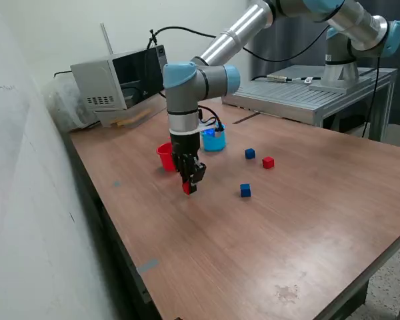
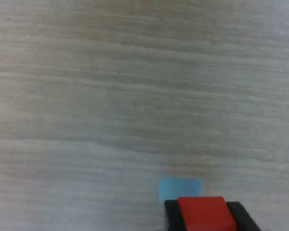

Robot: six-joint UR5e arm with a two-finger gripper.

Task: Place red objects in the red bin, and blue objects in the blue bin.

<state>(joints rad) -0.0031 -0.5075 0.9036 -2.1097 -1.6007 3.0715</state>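
My gripper (image 1: 189,187) points straight down at the table and is shut on a small red cube (image 1: 186,189), close to the wooden surface. In the wrist view the red cube (image 2: 202,214) sits between the two black fingers (image 2: 172,216). The red bin (image 1: 165,157), a small red cup, stands just behind the gripper, partly hidden by it. Further back is the blue bin (image 1: 214,140), a light blue cup. Another red cube (image 1: 268,162) and two dark blue cubes (image 1: 250,154) (image 1: 245,191) lie on the table toward the exterior view's right.
A grey microwave-like box (image 1: 117,83) stands at the back of the table. A metal bench (image 1: 313,93) carries the arm's base at the back right. A light blue patch (image 2: 180,186) marks the tabletop near the held cube. A wall runs along the exterior view's left.
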